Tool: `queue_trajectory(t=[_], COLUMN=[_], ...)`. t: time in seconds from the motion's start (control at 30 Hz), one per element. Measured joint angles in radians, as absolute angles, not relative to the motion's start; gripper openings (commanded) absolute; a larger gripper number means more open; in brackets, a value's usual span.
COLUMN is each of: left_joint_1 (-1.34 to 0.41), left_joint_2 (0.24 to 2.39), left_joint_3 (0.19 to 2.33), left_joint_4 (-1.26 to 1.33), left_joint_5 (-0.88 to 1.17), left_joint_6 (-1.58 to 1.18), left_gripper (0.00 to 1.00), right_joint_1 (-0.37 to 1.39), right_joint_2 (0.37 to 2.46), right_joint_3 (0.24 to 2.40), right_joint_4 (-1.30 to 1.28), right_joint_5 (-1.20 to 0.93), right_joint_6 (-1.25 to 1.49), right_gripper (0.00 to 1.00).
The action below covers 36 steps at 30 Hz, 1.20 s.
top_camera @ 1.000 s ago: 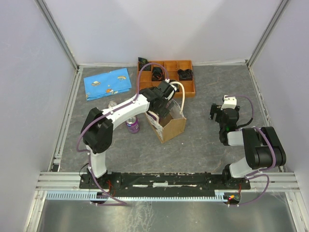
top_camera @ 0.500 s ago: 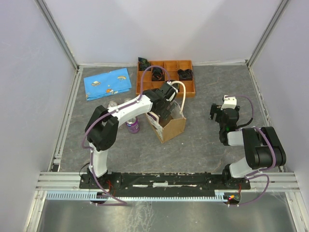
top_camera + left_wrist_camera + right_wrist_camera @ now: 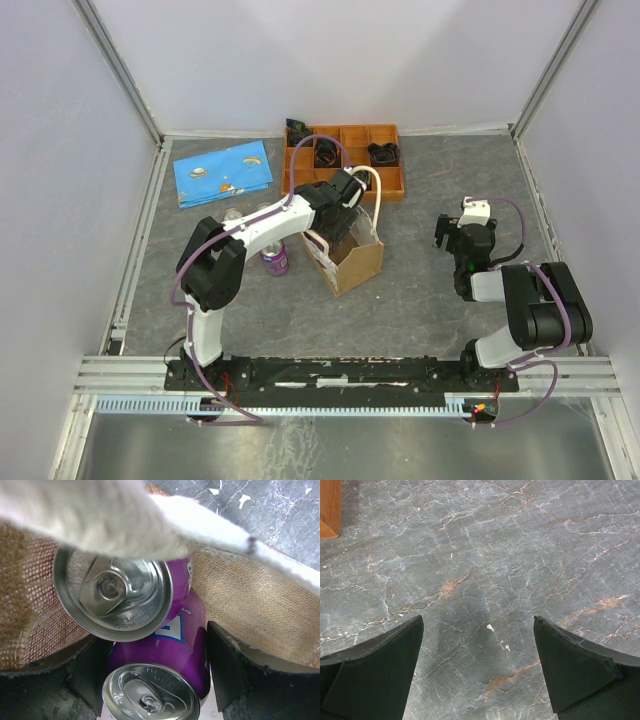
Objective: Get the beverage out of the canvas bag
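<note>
While the jaws of the left gripper (image 3: 157,640) are spread wide inside the canvas bag (image 3: 250,605), one finger is set on each side of the nearer purple can (image 3: 180,655); the pads are pressed against it. A second purple can (image 3: 112,597) is seen just beyond, touching the first, and a white loop handle (image 3: 125,520) is draped across the top of the wrist view. From above, the bag is found near the middle of the bench, a little toward the far edge, with the left arm bent down into its open mouth. The step in hand is judged to be the grasp within the bag. Next, the can would need to be raised straight up, so that handle and neighbouring can are not snagged. A third purple can (image 3: 275,260) is stood outside, just beside the bag toward the left edge. The right gripper (image 3: 477,625) is held wide and empty over bare surface near the right edge. An orange tray (image 3: 398,182) is placed at the far edge, a blue sheet (image 3: 223,172) toward the far left corner. The grey veined surface (image 3: 480,540) is enclosed by pale panels on metal framing.
</note>
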<state>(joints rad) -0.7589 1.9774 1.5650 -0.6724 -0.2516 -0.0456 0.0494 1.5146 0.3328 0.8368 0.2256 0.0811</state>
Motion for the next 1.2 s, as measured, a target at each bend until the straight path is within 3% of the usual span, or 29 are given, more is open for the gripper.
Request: queue_trajectory(t=[0.43, 0.8, 1.2], left_joint_1=[-0.776, -0.808, -0.809], left_joint_2=[1.965, 1.814, 1.665], left_joint_3=[1.648, 1.810, 1.865], left_joint_4=[-0.751, -0.814, -0.904], left_joint_5=[-0.233, -0.245, -0.467], left_joint_6=[-0.044, -0.040, -0.020], left_gripper=[0.03, 0.03, 0.03], right_joint_1=[0.049, 0.049, 0.049], right_joint_2=[1.515, 1.515, 1.515], right_joint_3=[0.333, 0.333, 0.333], right_joint_4=[0.837, 0.837, 0.837], right_joint_5=[0.226, 0.226, 0.226], right_joint_6=[0.081, 0.081, 0.081], right_gripper=[0.99, 0.99, 0.99])
